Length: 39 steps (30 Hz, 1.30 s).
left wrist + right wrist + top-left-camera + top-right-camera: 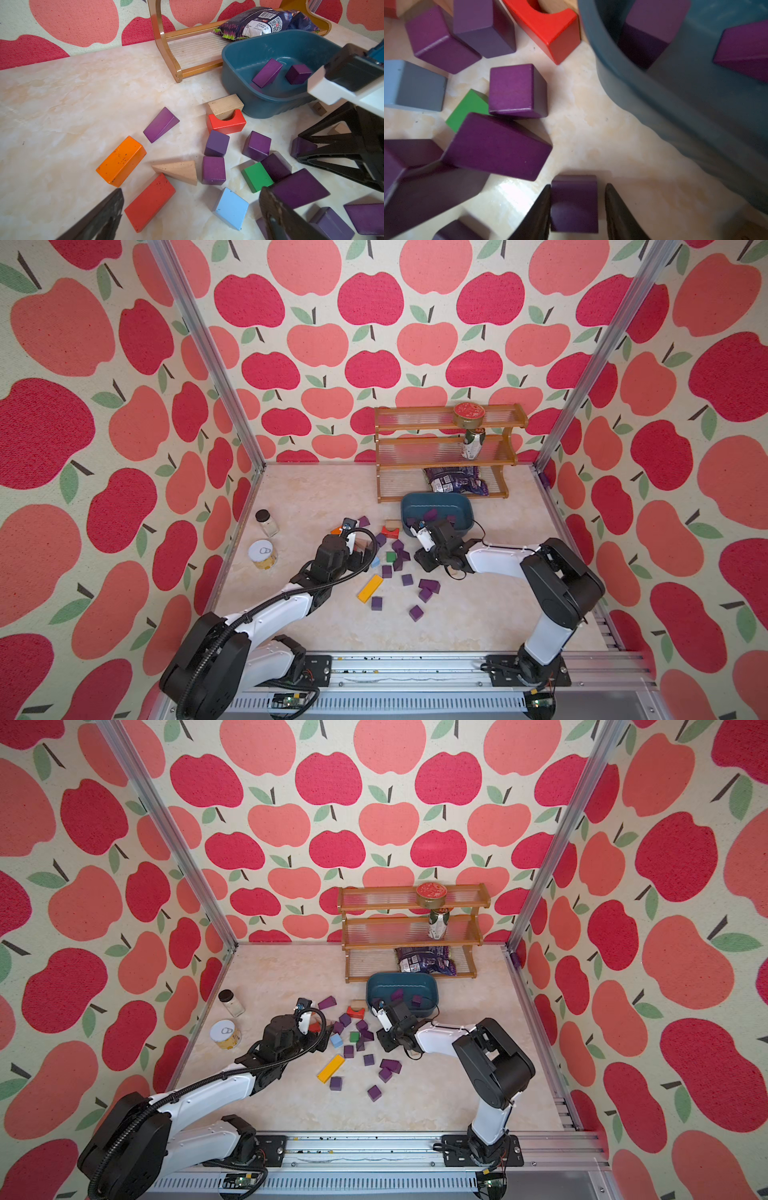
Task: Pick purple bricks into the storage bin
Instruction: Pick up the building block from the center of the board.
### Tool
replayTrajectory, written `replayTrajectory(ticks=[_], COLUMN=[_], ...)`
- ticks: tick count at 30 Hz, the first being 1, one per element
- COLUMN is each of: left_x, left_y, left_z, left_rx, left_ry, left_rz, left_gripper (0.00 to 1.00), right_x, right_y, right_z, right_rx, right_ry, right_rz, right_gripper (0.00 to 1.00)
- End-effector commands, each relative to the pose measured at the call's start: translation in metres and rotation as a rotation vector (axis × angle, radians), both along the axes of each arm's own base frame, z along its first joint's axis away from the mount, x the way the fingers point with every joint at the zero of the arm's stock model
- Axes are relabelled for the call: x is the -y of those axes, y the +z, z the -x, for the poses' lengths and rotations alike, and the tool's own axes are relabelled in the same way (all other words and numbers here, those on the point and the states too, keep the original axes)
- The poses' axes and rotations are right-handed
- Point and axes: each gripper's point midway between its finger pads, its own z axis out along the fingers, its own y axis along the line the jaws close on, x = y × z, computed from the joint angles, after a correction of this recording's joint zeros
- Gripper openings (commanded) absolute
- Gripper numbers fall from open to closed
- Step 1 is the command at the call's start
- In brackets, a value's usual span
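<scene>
Many purple bricks lie scattered mid-table, among them cubes and a wedge. The teal storage bin stands behind them with purple bricks inside. My right gripper is low beside the bin's near corner. Its jaws straddle a purple cube: one finger touches it and a thin gap shows at the other. In both top views the right gripper hides that cube. My left gripper hangs wide open over the left of the pile, holding nothing.
Mixed in are an orange block, red blocks, a light-blue one, a green one, plain wood pieces and a yellow bar. A wooden rack with a snack bag stands behind the bin. A jar and tin sit left.
</scene>
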Motion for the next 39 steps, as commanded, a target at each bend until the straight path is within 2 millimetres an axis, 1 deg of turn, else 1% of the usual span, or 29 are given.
replayTrajectory(ticks=[1,4,6,11,14,22,39], left_x=[0.005,0.005,0.004,0.004,0.004,0.003,0.003], left_y=[0.011,0.011,0.011,0.011,0.011,0.01,0.013], left_z=[-0.005,-0.005,-0.005,-0.005,-0.005,-0.006,-0.005], left_rx=[0.017,0.018,0.018,0.016,0.016,0.015,0.012], left_ry=[-0.003,-0.002,-0.001,0.001,0.002,0.006,0.008], left_rz=[0.008,0.007,0.008,0.004,0.004,0.004,0.008], left_gripper=[0.99,0.99,0.99,0.99,0.99,0.99,0.99], right_x=[0.006,0.01,0.01,0.005,0.005,0.007,0.012], right_y=[-0.015,-0.018,-0.02,-0.018,-0.015,-0.013,0.012], right_z=[0.008,0.005,0.005,0.007,0.006,0.004,-0.001], right_rx=[-0.02,0.011,0.022,0.018,0.021,0.024,0.054], right_ry=[0.018,0.009,0.014,0.009,0.003,-0.022,-0.085], right_rz=[0.092,0.171,0.193,0.153,0.147,0.156,0.127], right_gripper=[0.43,0.39,0.36,0.34,0.31,0.31,0.29])
